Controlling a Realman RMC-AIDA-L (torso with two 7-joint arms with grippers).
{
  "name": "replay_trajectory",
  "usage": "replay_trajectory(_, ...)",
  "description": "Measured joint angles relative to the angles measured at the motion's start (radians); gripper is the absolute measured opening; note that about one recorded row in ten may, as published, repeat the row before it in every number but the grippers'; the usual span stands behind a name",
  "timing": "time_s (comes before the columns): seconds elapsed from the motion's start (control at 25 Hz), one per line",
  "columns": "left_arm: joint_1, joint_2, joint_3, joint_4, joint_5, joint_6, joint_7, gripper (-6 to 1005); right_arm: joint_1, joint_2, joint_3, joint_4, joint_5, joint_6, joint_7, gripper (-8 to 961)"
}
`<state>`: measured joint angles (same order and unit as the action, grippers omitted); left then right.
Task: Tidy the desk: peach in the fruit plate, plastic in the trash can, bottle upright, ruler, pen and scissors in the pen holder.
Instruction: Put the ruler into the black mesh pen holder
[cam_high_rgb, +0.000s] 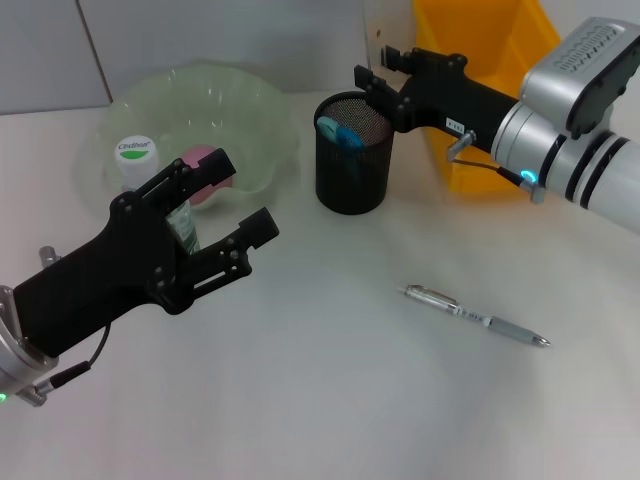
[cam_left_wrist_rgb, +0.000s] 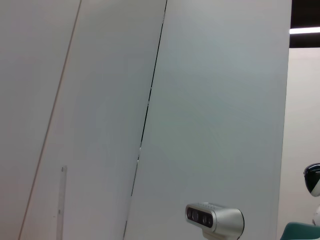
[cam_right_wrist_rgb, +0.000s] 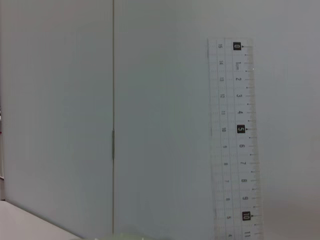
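White table (cam_high_rgb: 330, 400) carrying the objects. Pale panelled wall (cam_high_rgb: 200, 40) behind it, with a vertical seam (cam_right_wrist_rgb: 113, 125). A camera unit (cam_left_wrist_rgb: 214, 219) stands before another wall panel.

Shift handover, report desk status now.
Right claw above pen holder, gripping clear ruler. Left claw open, near bottle. Pen on table, unobstructed.

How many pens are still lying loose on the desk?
1. A silver metal pen lies on the white desk, in front of and to the right of the black mesh pen holder. Others may be hidden inside the holder.
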<state>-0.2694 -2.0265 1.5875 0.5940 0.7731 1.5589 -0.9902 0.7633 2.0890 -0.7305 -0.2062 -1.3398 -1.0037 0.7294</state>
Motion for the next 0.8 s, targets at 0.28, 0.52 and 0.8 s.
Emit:
replay_trajectory(0.28, -0.001, 0.000, 0.000, 0.000, 0.000, -0.001, 0.003, 834, 0.000, 0.000, 0.000, 0.021, 0.001, -0.002, -0.002, 382)
replay_trajectory(0.52, -0.001, 0.002, 0.000, 0.000, 0.000, -0.001, 0.004, 834, 0.000, 0.000, 0.000, 0.026, 0.001, 0.000, -0.003, 382)
replay_trajectory(0.8, 0.000, 0.001, 0.000, 0.000, 0.000, 0.000, 0.006, 834, -0.001, 0.000, 0.000, 0.036, 0.001, 0.002, -0.008, 383)
